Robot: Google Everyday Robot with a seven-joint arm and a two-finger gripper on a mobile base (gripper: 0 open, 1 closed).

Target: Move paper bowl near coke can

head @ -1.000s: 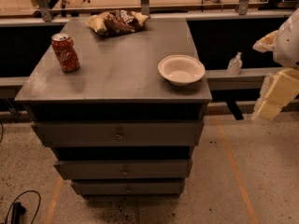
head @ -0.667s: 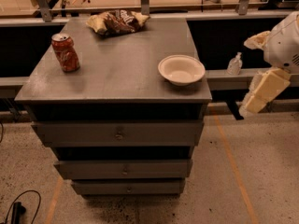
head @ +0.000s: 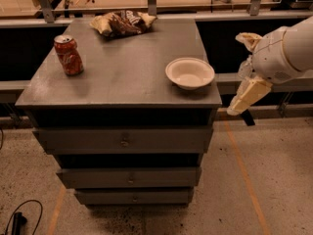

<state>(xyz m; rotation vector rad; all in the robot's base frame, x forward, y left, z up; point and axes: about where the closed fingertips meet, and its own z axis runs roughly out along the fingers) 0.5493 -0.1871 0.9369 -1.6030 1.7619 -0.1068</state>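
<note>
Shallow, off-white, wide-rimmed paper bowl (head: 190, 73) sits upright near the surface's (head: 122, 80) right edge, well apart from the coke can (head: 68, 56). The gripper (head: 244, 98) hangs beyond that edge; its fingers are apart.

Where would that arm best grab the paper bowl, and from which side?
Probably the right rim of the paper bowl, coming down from above on the right. It sits upright near the right edge of the cabinet, its wide thin rim offers a lip to pinch, and the gripper hangs just beyond that edge.
</note>
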